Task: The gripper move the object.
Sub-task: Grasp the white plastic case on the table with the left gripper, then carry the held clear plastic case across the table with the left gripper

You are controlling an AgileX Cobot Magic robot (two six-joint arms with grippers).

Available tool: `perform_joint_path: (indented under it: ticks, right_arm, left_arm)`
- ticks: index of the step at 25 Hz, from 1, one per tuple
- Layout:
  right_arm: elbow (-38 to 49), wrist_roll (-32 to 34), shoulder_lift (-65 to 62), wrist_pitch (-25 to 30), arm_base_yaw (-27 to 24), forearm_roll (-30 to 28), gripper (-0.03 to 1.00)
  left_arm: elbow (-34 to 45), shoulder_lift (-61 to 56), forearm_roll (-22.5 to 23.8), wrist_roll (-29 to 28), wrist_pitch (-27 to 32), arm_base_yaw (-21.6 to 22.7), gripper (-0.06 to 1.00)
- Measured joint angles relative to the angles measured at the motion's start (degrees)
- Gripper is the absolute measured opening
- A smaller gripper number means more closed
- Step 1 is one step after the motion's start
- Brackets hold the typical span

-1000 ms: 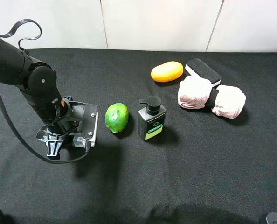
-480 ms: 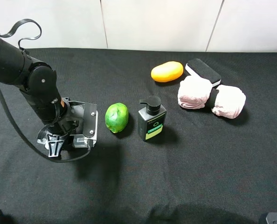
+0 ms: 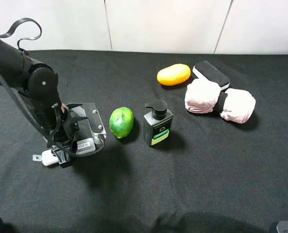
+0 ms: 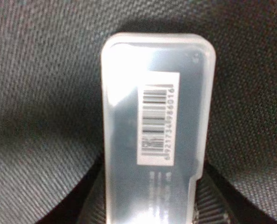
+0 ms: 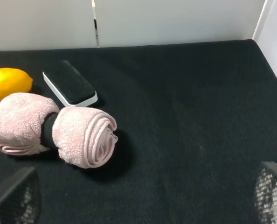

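Lime [image 3: 121,122] just beside pump bottle [image 3: 157,127]; orange fruit [image 3: 173,74], eraser [image 3: 211,74], pink rolled towel [image 3: 219,101] farther back.

One bar [image 4: 156,140], one lime [image 3: 121,122], one bottle [image 3: 157,127]

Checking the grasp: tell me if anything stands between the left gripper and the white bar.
Nothing visible does. The left gripper is right at the bar, which lies between its fingers. The lime lies apart, off to one side.
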Motion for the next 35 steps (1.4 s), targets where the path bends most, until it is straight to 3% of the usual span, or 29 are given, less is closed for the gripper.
perform_joint_path:
  ticks: [9,25,35]
  right_arm:
    - [0.0,0.0,0.0,0.0,0.0,0.0,0.69]
    - [0.0,0.0,0.0,0.0,0.0,0.0,0.69]
    - [0.0,0.0,0.0,0.0,0.0,0.0,0.69]
  left_arm:
    - [0.0,0.0,-0.3,-14.9,1.08,0.0,0.45]
    - [-0.05,0.0,-0.41,-31.43,1.08,0.0,0.45]
    - [-6.34,0.0,2.04,-39.88,5.87,0.0,0.45]
